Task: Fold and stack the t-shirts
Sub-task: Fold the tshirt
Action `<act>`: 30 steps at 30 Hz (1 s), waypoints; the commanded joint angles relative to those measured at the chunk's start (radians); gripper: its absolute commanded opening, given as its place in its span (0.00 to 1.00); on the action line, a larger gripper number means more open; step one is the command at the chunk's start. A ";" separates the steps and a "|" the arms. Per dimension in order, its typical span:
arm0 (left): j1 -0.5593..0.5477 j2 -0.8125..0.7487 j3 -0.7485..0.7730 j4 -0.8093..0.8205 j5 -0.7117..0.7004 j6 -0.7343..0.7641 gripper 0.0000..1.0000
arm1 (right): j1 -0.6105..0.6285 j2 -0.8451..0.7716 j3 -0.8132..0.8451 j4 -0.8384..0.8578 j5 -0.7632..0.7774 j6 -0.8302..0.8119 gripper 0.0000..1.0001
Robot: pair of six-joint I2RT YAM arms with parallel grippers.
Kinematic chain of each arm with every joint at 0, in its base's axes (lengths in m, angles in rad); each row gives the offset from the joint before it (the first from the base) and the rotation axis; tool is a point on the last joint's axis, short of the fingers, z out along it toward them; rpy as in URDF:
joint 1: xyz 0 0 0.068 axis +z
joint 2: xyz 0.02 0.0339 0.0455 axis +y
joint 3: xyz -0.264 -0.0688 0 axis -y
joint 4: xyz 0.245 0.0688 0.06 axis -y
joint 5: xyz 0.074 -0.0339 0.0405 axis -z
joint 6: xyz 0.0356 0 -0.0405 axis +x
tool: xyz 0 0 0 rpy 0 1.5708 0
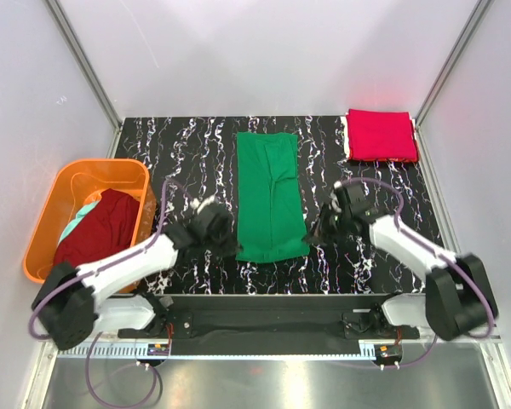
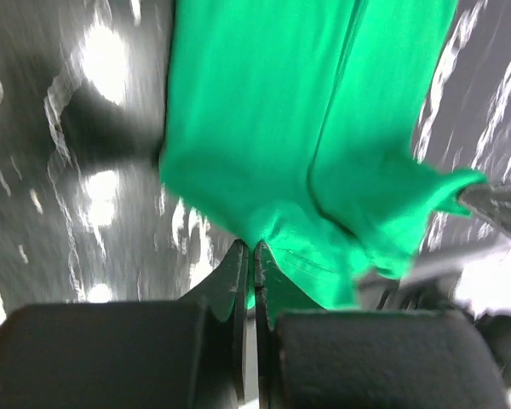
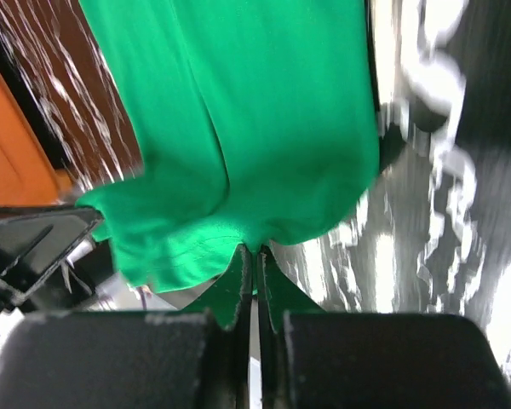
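A green t-shirt lies as a long narrow strip down the middle of the black marbled table. My left gripper is shut on its near left corner, and the green cloth bunches at the closed fingertips. My right gripper is shut on the near right corner, the green fabric pinched between its jaws. A red t-shirt sits folded at the far right corner. A maroon t-shirt and a pale teal garment lie in the orange basket.
The orange basket stands on the table's left edge, beside my left arm. White walls and metal posts close in the back and sides. The arm bases and a black rail run along the near edge.
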 commanded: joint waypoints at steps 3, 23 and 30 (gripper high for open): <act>0.190 0.186 0.195 0.036 0.086 0.231 0.00 | -0.090 0.233 0.224 0.040 -0.033 -0.114 0.00; 0.403 0.653 0.595 0.047 0.234 0.381 0.00 | -0.191 0.679 0.685 -0.023 -0.119 -0.223 0.00; 0.425 0.670 0.604 0.056 0.243 0.381 0.00 | -0.210 0.684 0.686 -0.007 -0.141 -0.226 0.00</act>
